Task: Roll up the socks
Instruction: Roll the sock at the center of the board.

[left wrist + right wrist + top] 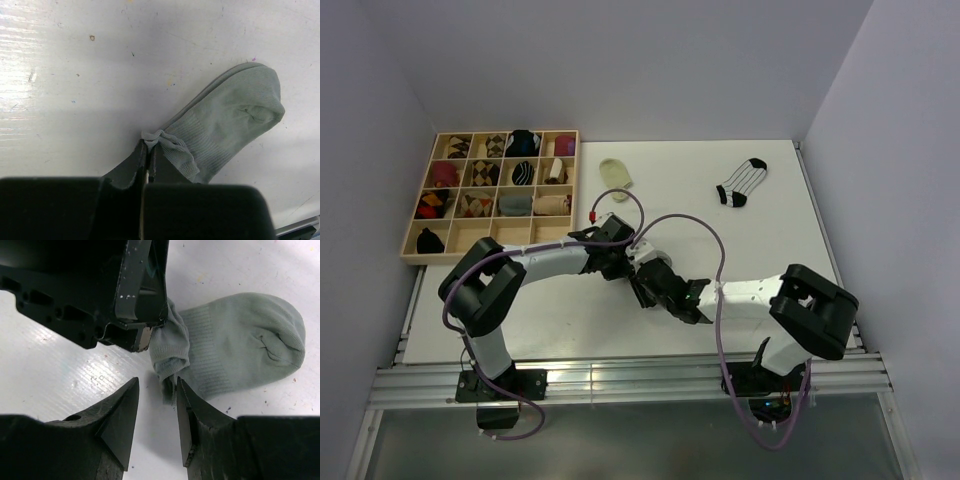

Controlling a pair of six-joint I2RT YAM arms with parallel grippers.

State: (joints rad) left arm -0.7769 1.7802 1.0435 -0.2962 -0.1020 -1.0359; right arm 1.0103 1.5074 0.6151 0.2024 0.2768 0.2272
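The rolling of the grey sock seems only at its beginning. The sock lies flat on the table with its toe toward the right of the right wrist view, and no turn is made yet. The left fingers are pressed together on the edge of the cuff, at the lower middle of their view, and lift it a little. The right fingers stand partly apart at the bottom of their view and hold nothing; the hanging cuff seems to touch one of them. Next, I think, they must take the cuff and turn it toward the toe
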